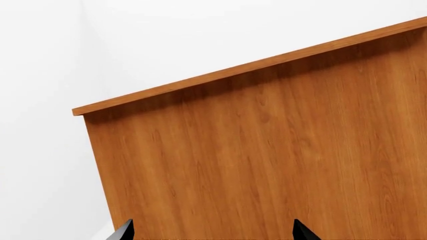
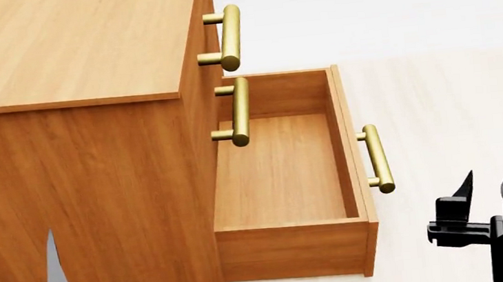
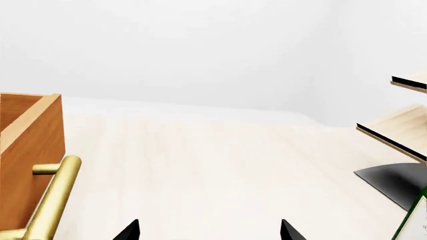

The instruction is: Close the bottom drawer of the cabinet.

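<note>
The orange-brown cabinet point(image 2: 79, 164) stands at the left of the head view. Its bottom drawer point(image 2: 282, 172) is pulled far out and is empty, with the brass bar handle point(image 2: 378, 158) on its front. The two upper drawers are shut. My right gripper point(image 2: 464, 196) is open and empty, low and to the right of the drawer front, apart from the handle. In the right wrist view the gripper point(image 3: 209, 232) faces bare floor, with the drawer handle point(image 3: 53, 200) off to one side. My left gripper point(image 1: 213, 232) is open and empty, facing the cabinet's side panel point(image 1: 267, 160).
Pale wooden boards on a dark base point(image 3: 400, 132) stand farther off past the right gripper, with a green-and-white object point(image 3: 415, 220) at the frame edge. Pale floor point(image 2: 447, 60) stretches in front of the drawer.
</note>
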Tool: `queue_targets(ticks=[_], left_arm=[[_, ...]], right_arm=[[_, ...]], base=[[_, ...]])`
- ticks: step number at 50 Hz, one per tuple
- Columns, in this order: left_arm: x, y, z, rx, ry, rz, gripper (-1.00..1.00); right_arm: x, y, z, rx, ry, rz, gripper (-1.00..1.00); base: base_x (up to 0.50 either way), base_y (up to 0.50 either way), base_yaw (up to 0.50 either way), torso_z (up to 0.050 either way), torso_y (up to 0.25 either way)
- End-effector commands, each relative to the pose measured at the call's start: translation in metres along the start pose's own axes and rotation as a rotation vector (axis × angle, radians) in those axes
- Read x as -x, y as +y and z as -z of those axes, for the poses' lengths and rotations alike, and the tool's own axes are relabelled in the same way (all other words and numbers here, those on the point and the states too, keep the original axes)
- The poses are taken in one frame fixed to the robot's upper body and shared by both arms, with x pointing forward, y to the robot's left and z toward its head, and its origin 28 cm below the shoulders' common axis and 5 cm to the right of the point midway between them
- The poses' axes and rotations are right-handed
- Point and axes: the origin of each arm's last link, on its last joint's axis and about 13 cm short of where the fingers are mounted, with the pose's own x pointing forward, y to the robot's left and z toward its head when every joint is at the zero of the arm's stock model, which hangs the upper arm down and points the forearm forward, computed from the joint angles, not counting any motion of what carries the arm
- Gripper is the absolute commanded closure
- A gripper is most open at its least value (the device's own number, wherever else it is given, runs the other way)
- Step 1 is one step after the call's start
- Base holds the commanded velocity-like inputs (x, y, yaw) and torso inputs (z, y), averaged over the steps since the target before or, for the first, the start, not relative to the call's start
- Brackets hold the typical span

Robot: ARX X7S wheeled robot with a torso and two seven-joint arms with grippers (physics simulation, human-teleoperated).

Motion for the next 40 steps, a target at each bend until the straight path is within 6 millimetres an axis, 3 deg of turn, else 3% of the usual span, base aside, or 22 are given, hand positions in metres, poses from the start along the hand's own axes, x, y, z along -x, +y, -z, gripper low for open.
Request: queue_targets(ticks=[1,12,40], left_arm=[[0.001,0.000,0.000,0.001,0.002,0.002,-1.00],[0.000,-0.001,0.000,0.002,0.001,0.004,-1.00],[0.002,-0.001,0.003,0.005,0.006,0.002,-1.00]], right_arm=[[0.003,0.007,0.031,-0.003,0.055,-0.019,-1.00],[0.009,0.017,0.053,0.000,0.087,-0.056,-1.00],[0.014,0.038,0.079,0.015,0.106,-0.135,-1.00]], base=[[0.00,0.00,0.00,0.000,0.000],[0.00,0.00,0.00,0.000,0.000],[0.00,0.00,0.00,0.000,0.000]])
